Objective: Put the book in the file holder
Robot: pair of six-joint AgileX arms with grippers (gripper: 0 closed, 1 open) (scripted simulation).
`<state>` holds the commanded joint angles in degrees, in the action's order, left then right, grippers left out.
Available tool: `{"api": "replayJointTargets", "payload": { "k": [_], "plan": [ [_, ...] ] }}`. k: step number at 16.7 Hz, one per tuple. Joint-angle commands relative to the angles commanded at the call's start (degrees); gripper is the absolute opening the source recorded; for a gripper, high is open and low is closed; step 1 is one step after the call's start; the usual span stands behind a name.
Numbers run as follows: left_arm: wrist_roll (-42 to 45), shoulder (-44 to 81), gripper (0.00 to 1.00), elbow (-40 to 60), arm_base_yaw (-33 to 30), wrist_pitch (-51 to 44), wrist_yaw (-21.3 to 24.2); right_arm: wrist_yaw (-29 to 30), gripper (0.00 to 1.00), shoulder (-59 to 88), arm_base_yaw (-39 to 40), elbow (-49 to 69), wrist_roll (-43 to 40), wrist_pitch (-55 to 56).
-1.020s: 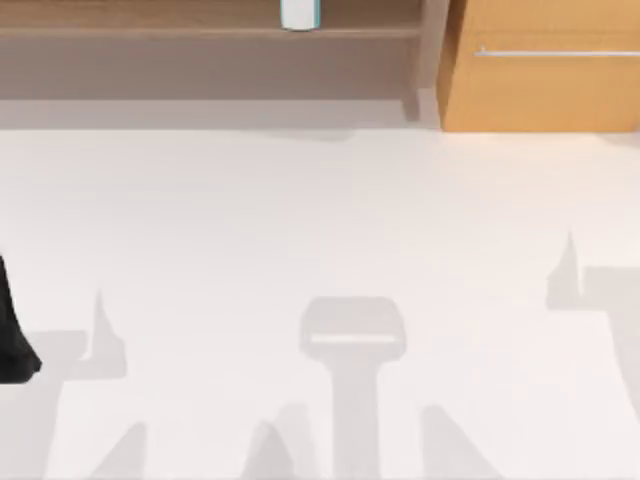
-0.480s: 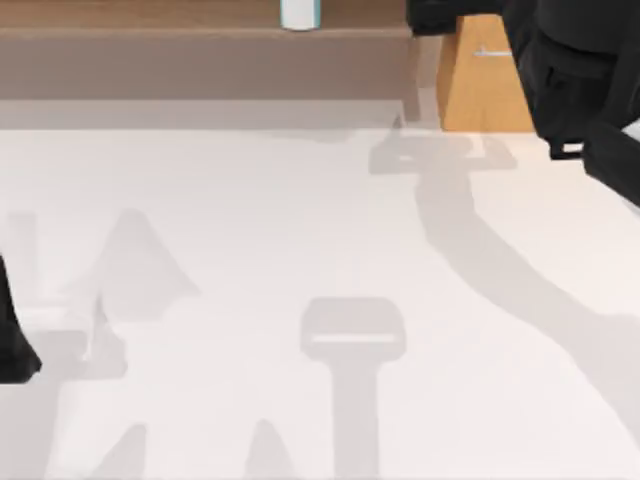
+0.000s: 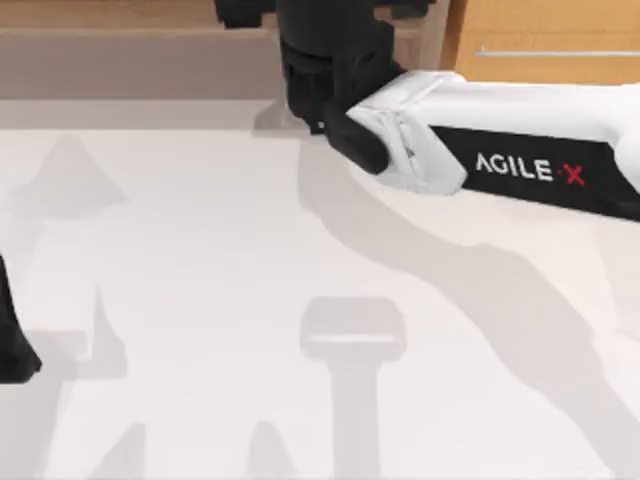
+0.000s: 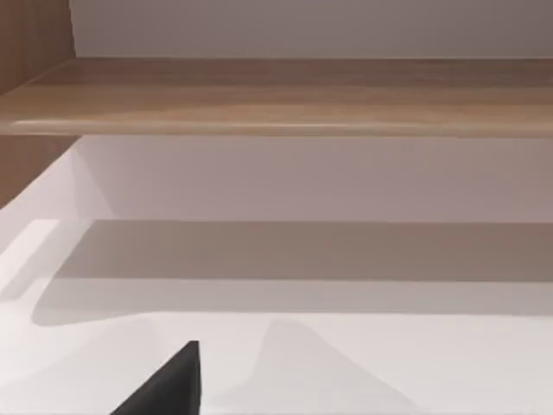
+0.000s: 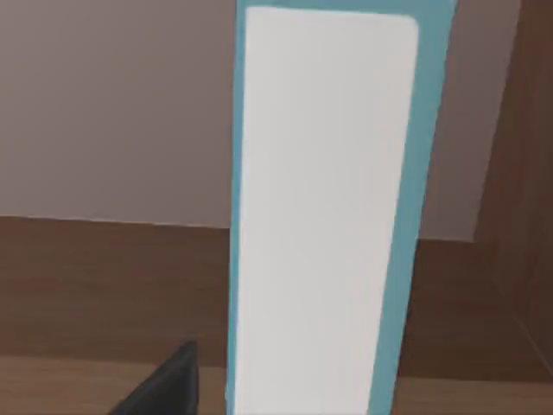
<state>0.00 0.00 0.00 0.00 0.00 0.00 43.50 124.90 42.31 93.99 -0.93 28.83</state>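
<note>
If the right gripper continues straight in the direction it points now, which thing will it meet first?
Most likely the book: it stands upright on the wooden shelf, straight ahead of the right gripper in the right wrist view. How near it is cannot be judged.

You see wooden shelf board (image 4: 285, 95) running across, pale wall above it. Wooden side panel (image 4: 30, 52) meets board at one end. Below board, white table (image 4: 346, 363) carries broad grey shadows. Dark tip of left gripper finger (image 4: 168, 385) pokes in at edge.
</note>
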Motion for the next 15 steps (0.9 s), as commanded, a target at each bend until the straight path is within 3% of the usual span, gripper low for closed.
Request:
{"api": "replayJointTargets", "payload": {
  "k": [5,15],
  "plan": [
    [0.00,0.00,1.00,0.00,0.00,0.00,0.00,0.39,1.00,10.57,-0.33,9.60,0.41,3.12],
    [0.00,0.00,1.00,0.00,0.00,0.00,0.00,-0.20,1.00,12.71,-1.02,13.08,0.44,2.03]
  ]
}}
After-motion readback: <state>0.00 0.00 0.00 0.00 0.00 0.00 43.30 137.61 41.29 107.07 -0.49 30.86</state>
